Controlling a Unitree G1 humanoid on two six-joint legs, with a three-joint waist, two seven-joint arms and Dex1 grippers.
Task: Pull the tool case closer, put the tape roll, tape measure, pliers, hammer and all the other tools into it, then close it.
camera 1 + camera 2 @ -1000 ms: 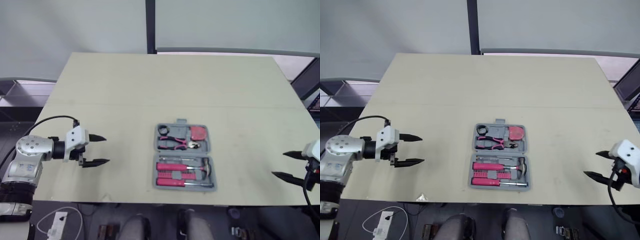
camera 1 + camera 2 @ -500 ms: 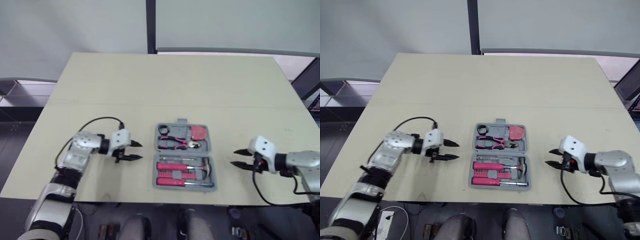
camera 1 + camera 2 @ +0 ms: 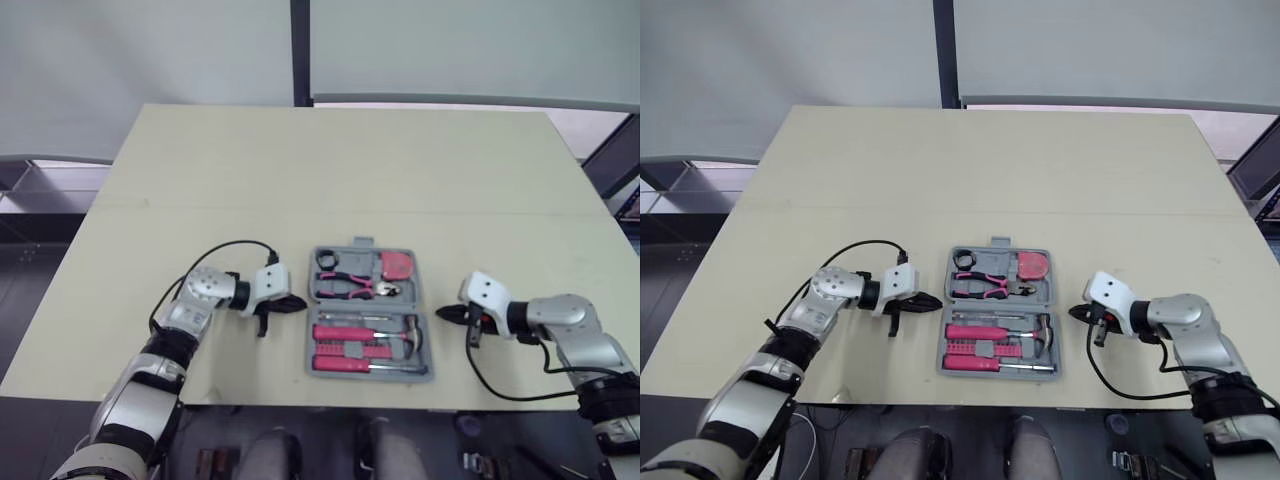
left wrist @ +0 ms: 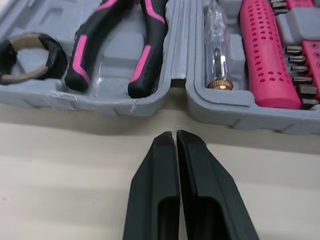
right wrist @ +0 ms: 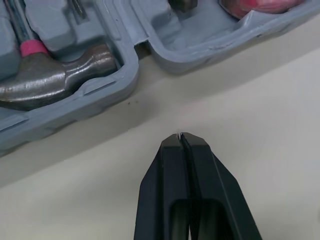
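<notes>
a pale beige rectangular wooden tabletop (image 3: 300,170) fills the middle, with a faint seam running across it. behind it stand flat grey-white wall panels (image 3: 150,50), split by a dark vertical post (image 3: 300,50). dark metal framing (image 3: 612,165) shows at the far right.

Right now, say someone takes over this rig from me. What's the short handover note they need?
Left gripper: shut, empty, tips just off the tool case on its left side, by the hinge line.
Right gripper: shut, empty, just off the case's right side.
Case lies open and flat near the front of the table.
Far half holds the tape roll, pliers and tape measure. Near half holds the hammer and pink-handled tools.
Done: tools packed.
Left: fold one half over and close the case.
</notes>
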